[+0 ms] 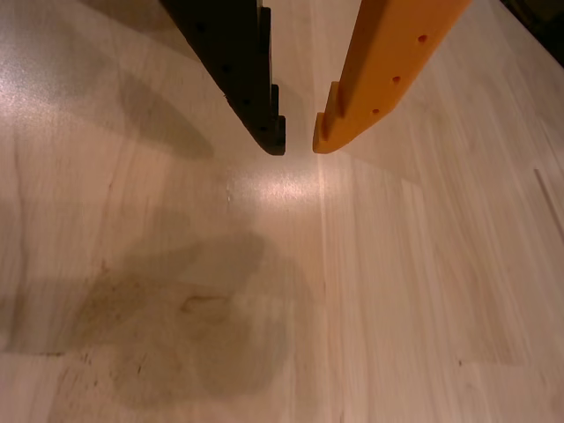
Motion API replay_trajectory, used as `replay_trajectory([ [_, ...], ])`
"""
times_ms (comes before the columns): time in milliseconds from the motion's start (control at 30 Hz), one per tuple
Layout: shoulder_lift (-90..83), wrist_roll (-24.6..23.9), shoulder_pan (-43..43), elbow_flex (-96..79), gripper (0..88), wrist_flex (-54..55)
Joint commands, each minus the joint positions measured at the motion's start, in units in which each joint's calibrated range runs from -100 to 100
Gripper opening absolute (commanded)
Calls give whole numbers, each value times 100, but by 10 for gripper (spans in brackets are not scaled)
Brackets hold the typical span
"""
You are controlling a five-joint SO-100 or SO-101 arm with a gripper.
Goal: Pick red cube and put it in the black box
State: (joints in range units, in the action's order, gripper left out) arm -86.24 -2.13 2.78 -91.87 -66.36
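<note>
Two fingers come down from the top edge of the wrist view, and that is the claw [300,145] right there: a black finger [238,62] on the left, an orange finger [388,62] on the right. The tips sit close together with a slim gap between them, so call it narrowly parted, not clamped. Nothing sits in that gap. Through it comes bare wood and a bright glare spot just below the tips. The claw holds nothing and pinches nothing here.

The black finger has a stepped, notched inner edge with a few small holes along its face. The orange one carries a row of small round holes and a little notch near its tip. Both taper toward each other as they reach their ends.

Under them lies the bench [423,291], pale wood with the grain running top to bottom in this view and the plank seams faintly visible. A darker, brownish stain [176,326] spreads across the lower left part of the surface, with a few specks around it. Soft shadows fall across the upper left, beside the black finger. Whether the tips touch the wood or hang just above it, I cannot tell from this angle.

As for the red cube, I cannot say where it lies.
</note>
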Motion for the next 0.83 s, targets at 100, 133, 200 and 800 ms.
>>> replay_trajectory([
  [100,-499,12,-2,-25,46,-252],
  [133,-499,24,-2,-25,46,-252],
  [200,-507,24,-2,-25,46,-252],
  [800,-582,31,-2,-62,46,-252],
])
